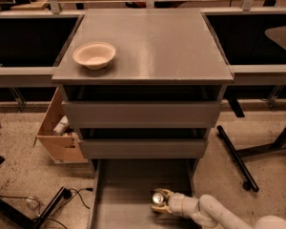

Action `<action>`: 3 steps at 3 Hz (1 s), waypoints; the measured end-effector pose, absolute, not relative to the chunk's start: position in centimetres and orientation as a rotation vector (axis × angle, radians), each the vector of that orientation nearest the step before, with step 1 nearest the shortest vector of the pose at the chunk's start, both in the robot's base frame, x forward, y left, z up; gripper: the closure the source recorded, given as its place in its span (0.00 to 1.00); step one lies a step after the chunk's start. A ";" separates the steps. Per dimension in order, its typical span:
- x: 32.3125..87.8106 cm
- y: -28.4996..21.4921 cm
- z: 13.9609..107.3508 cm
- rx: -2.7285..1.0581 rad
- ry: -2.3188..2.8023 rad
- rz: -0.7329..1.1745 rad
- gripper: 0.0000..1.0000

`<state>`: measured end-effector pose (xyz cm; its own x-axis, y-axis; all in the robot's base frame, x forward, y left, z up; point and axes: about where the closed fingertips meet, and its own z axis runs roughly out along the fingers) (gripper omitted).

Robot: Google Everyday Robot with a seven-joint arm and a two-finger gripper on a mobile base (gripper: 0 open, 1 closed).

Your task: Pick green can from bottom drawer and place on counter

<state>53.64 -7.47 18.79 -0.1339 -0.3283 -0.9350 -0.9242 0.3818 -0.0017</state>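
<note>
The green can (157, 197) stands in the open bottom drawer (119, 199), right of its middle; I see mostly its silver top. My gripper (160, 201) reaches in from the lower right, with one yellowish finger (165, 192) behind the can and the other in front. The fingers are closing on the can, which is low in the drawer. The counter (152, 42) is the grey cabinet top above.
A cream bowl (94, 55) sits on the counter's left side. The two upper drawers (140, 113) are slightly open above the bottom one. A cardboard box (57, 132) stands left of the cabinet. Cables lie on the floor at left, and a chair base (243, 161) stands at right.
</note>
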 end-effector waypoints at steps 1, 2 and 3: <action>53.6 -7.5 18.8 -1.121 1.674 0.772 0.96; 53.4 -7.8 22.1 -1.160 1.644 0.839 1.00; 51.1 -10.4 31.6 -1.245 1.661 0.927 1.00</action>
<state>51.13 -10.38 31.61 -0.1528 -0.3473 -0.9252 -0.9699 0.2325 0.0729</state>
